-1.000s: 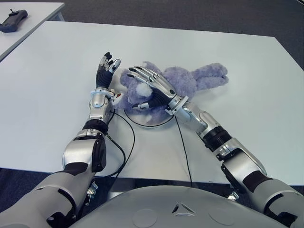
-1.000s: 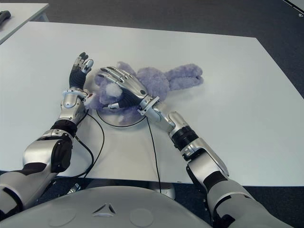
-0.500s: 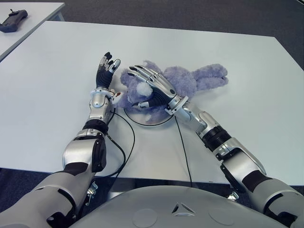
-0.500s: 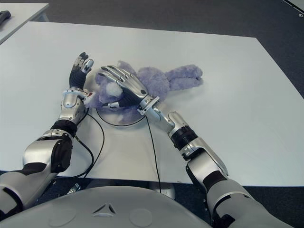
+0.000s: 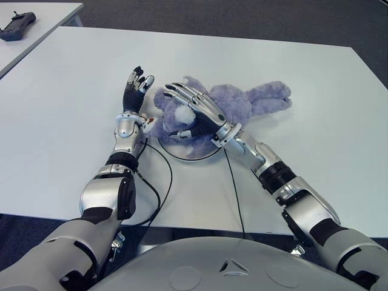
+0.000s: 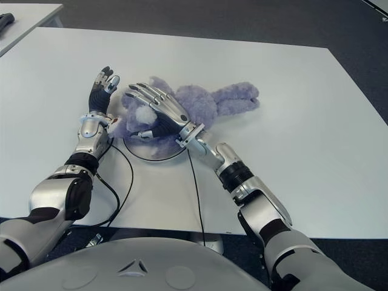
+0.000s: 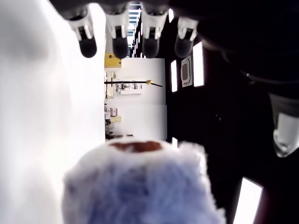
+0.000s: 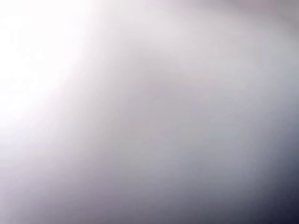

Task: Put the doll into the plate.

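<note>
A purple plush doll lies across the white table, its head end over a round plate whose dark rim shows at the near side. My right hand hovers over the doll's head with fingers stretched out and spread, thumb low beside the plush, gripping nothing. My left hand stands upright just left of the doll, palm toward it, fingers straight. In the left wrist view the doll fills the near field below the straight fingertips. The right wrist view shows only a pale blur.
Black cables run from both wrists across the table toward its near edge. A black controller lies on a second table at the far left. Bare tabletop stretches to the right and behind the doll.
My right hand has lifted and shifted very slightly over the doll's head. The doll, plate and left hand stay where they were.
</note>
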